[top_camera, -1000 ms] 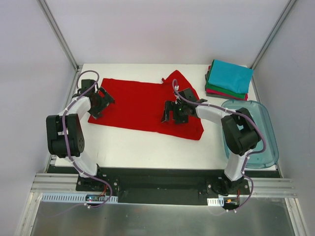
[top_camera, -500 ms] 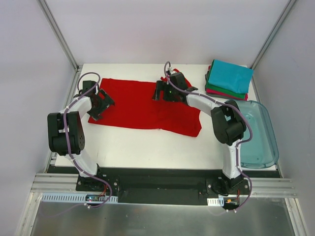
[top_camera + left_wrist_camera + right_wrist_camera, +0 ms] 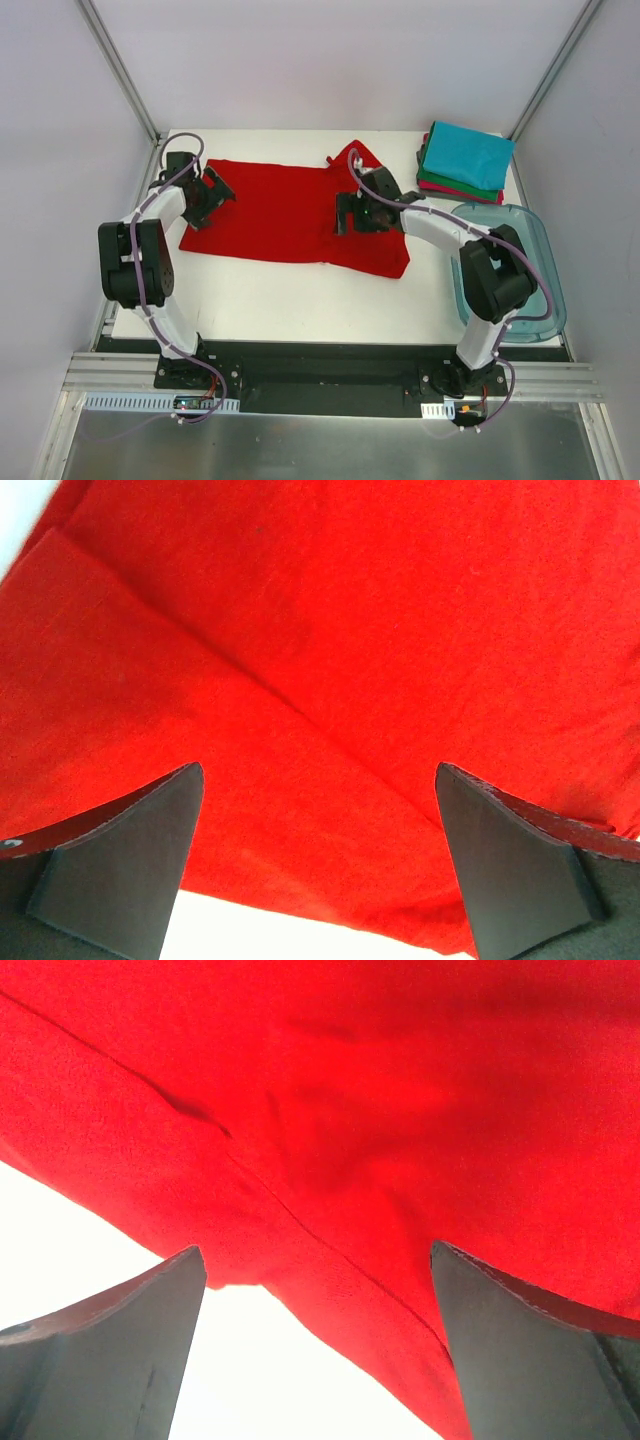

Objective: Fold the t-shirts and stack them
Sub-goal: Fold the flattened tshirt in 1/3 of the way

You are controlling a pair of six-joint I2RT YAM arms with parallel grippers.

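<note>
On my left, the left gripper (image 3: 205,195) hangs over the left end of the red t-shirt (image 3: 280,215). Its jaws are spread wide with nothing between them. From its wrist camera I see red cloth across the whole gap, a fold line running diagonally through it, and a sliver of the white desk (image 3: 300,300) past the hem at the bottom.

The shirt lies flat on the desk with its long axis running left to right across my view, dipping a little toward the near side at the right end. That axis is what I judge the next move turns on: each arm sits over its own end of the shirt, so neither has to reach across.

Moving right, the right gripper (image 3: 350,212) is also wide open and empty, poised low over the right part of the shirt. Its wrist camera shows a creased patch of cloth ahead and bare desk at the lower left, so an edge of the shirt lies just beside its left finger.

Further right, well apart from the red shirt, the folded t-shirts (image 3: 462,160) are stacked at the far right corner, teal on top. Near that stack, toward me, is the clear blue tub (image 3: 535,260).
</note>
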